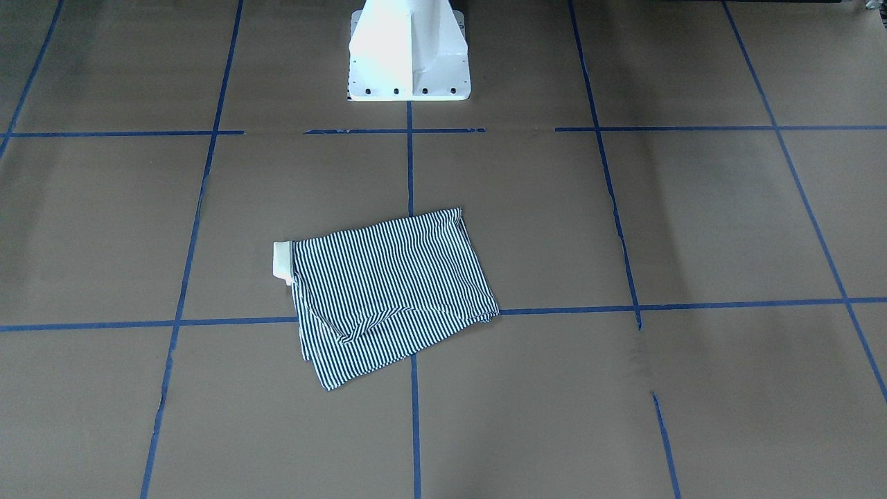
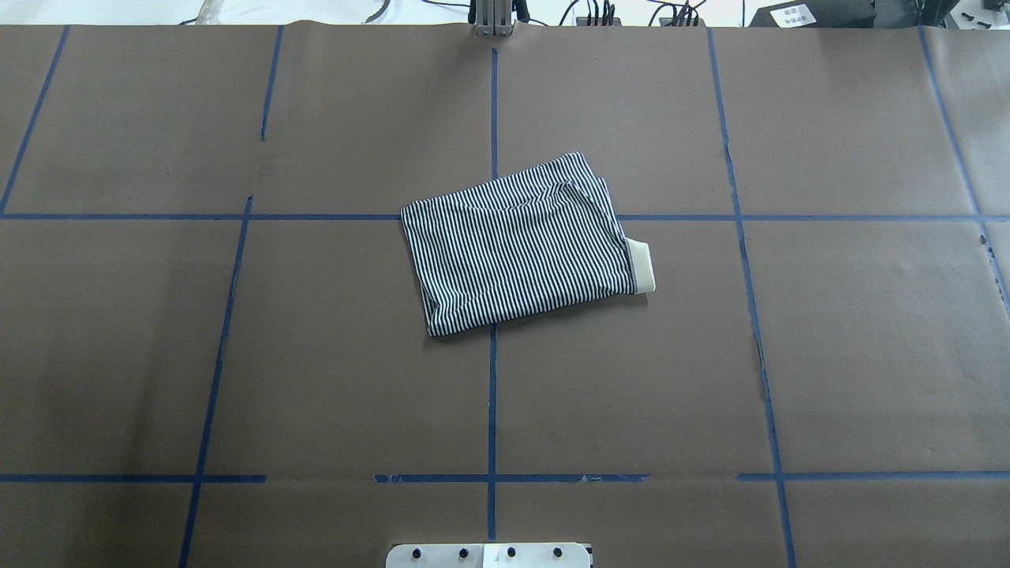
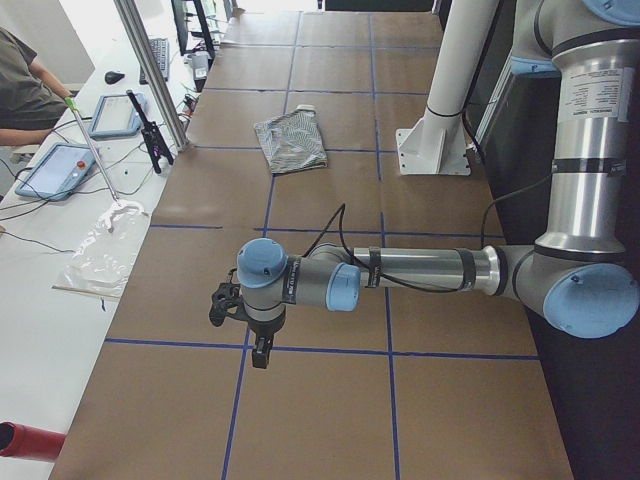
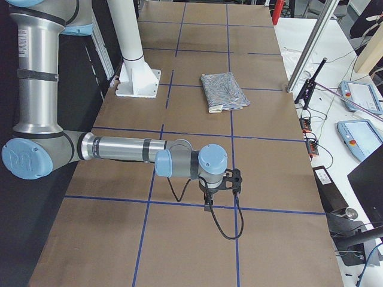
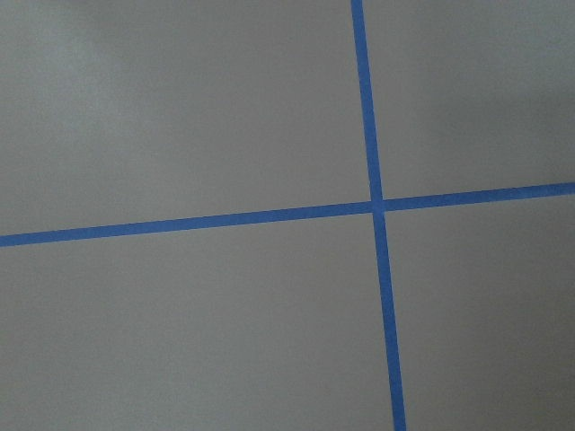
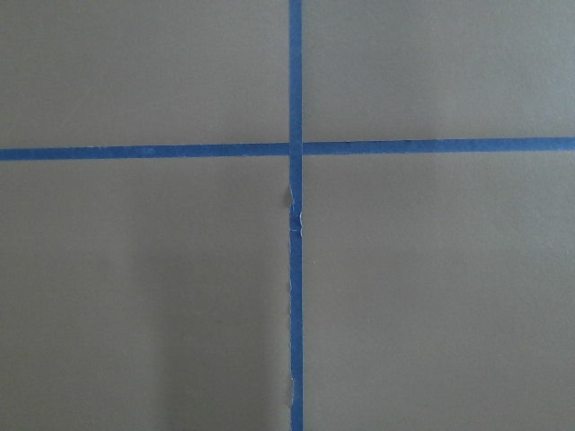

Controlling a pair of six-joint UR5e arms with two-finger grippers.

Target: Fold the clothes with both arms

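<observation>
The clothes, one navy-and-white striped shirt (image 2: 521, 244), lie folded into a rough rectangle near the table's middle, also seen in the front view (image 1: 388, 291). Its cream collar (image 2: 641, 268) sticks out at one end. My left gripper (image 3: 258, 350) hangs over the table's left end, far from the shirt (image 3: 290, 142); I cannot tell if it is open or shut. My right gripper (image 4: 207, 203) hangs over the opposite end, equally far from the shirt (image 4: 223, 91), state unclear. Both wrist views show only brown paper and blue tape lines.
The white pedestal base (image 1: 409, 55) stands at the robot's edge of the table. Blue tape lines grid the brown paper cover (image 2: 237, 355). Beyond the far edge are a metal post (image 3: 150, 70), tablets (image 3: 55, 170) and a seated person (image 3: 25, 90).
</observation>
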